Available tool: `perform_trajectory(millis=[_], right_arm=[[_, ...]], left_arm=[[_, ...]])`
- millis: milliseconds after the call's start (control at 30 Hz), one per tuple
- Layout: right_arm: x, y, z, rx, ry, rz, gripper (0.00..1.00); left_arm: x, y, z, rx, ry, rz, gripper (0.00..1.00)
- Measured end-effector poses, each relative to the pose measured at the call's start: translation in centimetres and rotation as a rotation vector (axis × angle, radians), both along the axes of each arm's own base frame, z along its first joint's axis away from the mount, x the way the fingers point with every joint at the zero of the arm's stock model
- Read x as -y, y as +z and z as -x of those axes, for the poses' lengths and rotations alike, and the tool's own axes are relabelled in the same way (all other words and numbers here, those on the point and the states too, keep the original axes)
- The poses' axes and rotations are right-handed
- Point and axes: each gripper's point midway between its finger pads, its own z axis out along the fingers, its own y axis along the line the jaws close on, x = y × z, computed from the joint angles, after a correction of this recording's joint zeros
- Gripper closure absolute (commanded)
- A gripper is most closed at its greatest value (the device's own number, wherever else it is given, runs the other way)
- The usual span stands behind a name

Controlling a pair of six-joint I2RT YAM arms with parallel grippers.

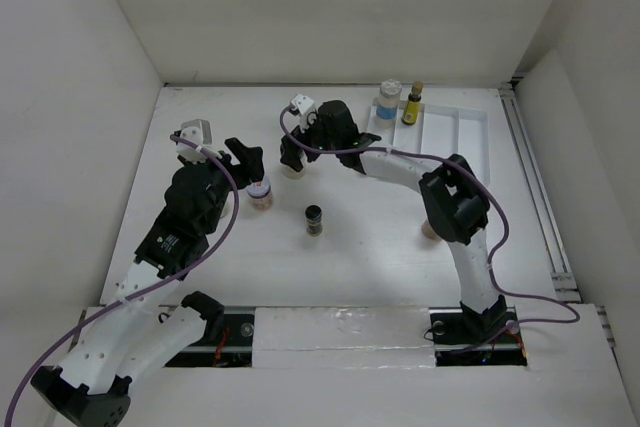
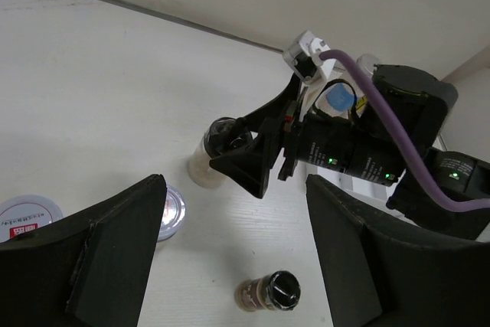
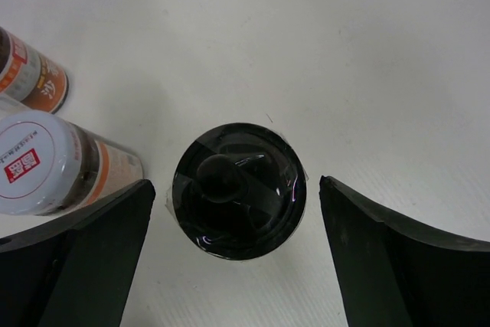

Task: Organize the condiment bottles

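Observation:
My right gripper (image 1: pixel 292 155) (image 3: pixel 237 189) is open, with one finger on each side of a black-capped beige jar (image 1: pixel 291 170) (image 3: pixel 253 216) (image 2: pixel 210 155) and a gap on both sides. My left gripper (image 1: pixel 245 159) (image 2: pixel 233 183) is open and empty above the table. A white-lidded jar (image 1: pixel 259 190) (image 2: pixel 172 212) stands just beside its left finger. A second black-capped jar (image 1: pixel 314 219) (image 2: pixel 268 292) stands alone mid-table. The blue-labelled jar (image 1: pixel 387 100) and the amber bottle (image 1: pixel 411 104) stand in the white tray (image 1: pixel 465 132). A beige jar (image 1: pixel 428 230) is half hidden behind my right arm.
A white-lidded jar with a red mark (image 2: pixel 27 216) stands left of the left gripper, hidden under that arm in the top view. The right wrist view shows a similar jar (image 3: pixel 34 162) and an orange-labelled one (image 3: pixel 31 74) close by. White walls enclose the table.

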Motion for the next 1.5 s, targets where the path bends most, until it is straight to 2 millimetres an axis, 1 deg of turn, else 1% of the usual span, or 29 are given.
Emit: perform_trajectory(millis=[33,100,133,167,200,233,300,433,467,533,567,633,700,767,800,833,867,900,967,1000,1033,1067,1100,1167,1267,1333,1433,1500], right_arm=[[0.0,-0.4,0.0,-0.007,0.000,0.004,0.10],[-0.1,-1.8,0.0,-0.031,-0.003,0.016,0.12],[-0.1,-2.5,-0.1,-0.042,-0.004,0.022,0.19],[-0.1,-3.0,-0.1,-0.050,-0.005,0.029,0.30],[-0.1,-3.4,-0.3,-0.051,-0.009,0.035,0.39],[-0.3,-3.2,-0.5,-0.043,-0.013,0.028,0.42],[-0.3,-3.0,-0.7,-0.044,-0.024,0.019,0.45],[0.1,-2.7,-0.2,-0.048,-0.043,-0.008,0.45],[0.4,-2.4,0.1,-0.052,-0.046,-0.012,0.46],[0.9,-1.0,0.7,-0.042,-0.052,-0.027,0.46],[1.5,0.3,0.8,-0.031,-0.060,-0.040,0.46],[2.5,4.1,1.3,0.014,-0.069,-0.083,0.46],[4.7,9.2,1.5,0.081,-0.097,-0.143,0.46],[7.6,14.7,1.1,0.174,-0.140,-0.218,0.46],[10.1,18.0,0.9,0.232,-0.182,-0.252,0.46],[12.6,20.9,0.5,0.291,-0.226,-0.288,0.46],[15.4,23.6,0.1,0.351,-0.281,-0.317,0.46],[18.2,25.9,-0.4,0.403,-0.345,-0.338,0.46],[23.8,28.9,-1.4,0.485,-0.476,-0.361,0.46],[26.5,29.7,-1.9,0.511,-0.549,-0.365,0.46],[29.1,30.0,-2.5,0.526,-0.620,-0.363,0.46],[31.3,29.7,-3.1,0.528,-0.682,-0.355,0.46],[33.1,29.0,-3.7,0.519,-0.737,-0.344,0.46],[35.9,26.4,-5.1,0.470,-0.828,-0.314,0.46],[38.7,20.8,-7.5,0.359,-0.924,-0.256,0.46],[40.0,16.7,-8.8,0.272,-0.963,-0.221,0.46],[42.1,10.9,-10.0,0.148,-1.016,-0.178,0.45],[43.2,7.9,-10.6,0.086,-1.046,-0.160,0.45]], left_arm=[[0.0,0.0,0.0,0.000,0.000,0.000,0.30],[0.0,0.0,0.0,0.000,-0.001,0.000,0.30],[0.0,0.0,0.0,0.000,-0.001,0.000,0.30],[0.0,0.0,0.0,0.000,-0.001,0.000,0.30],[0.0,0.0,0.0,0.000,-0.001,0.000,0.30],[0.0,0.0,0.0,0.000,-0.002,0.000,0.30],[0.0,0.0,0.0,0.000,-0.002,0.000,0.30],[0.0,0.0,0.0,0.000,-0.003,0.001,0.30],[0.1,0.0,0.0,0.000,-0.003,0.001,0.30],[0.1,0.0,0.0,0.000,-0.003,0.001,0.30],[0.0,0.0,0.0,0.000,-0.003,0.000,0.30],[0.1,0.0,0.0,0.001,-0.005,0.001,0.30],[0.1,0.0,0.0,0.001,-0.006,0.001,0.30],[0.1,0.0,0.0,0.001,-0.008,0.002,0.30],[0.2,0.0,0.0,0.000,-0.009,0.001,0.30],[0.2,0.0,0.0,0.000,-0.011,0.002,0.30],[0.2,0.0,0.1,0.000,-0.013,0.001,0.30],[0.3,0.0,0.1,-0.001,-0.015,0.002,0.30],[0.3,0.0,0.1,-0.001,-0.017,0.002,0.30],[0.3,0.0,0.1,-0.001,-0.018,0.002,0.30],[0.3,0.0,0.1,-0.001,-0.019,0.002,0.30],[0.3,0.0,0.1,-0.001,-0.019,0.002,0.30],[0.3,0.0,0.1,-0.001,-0.020,0.002,0.30],[0.4,0.0,0.1,-0.001,-0.020,0.002,0.30],[0.4,0.0,0.1,-0.001,-0.022,0.002,0.30],[0.4,0.0,0.1,-0.001,-0.022,-0.002,0.30],[0.4,-0.1,0.0,-0.004,-0.023,-0.007,0.30],[0.4,-0.2,0.0,-0.005,-0.023,-0.008,0.30]])
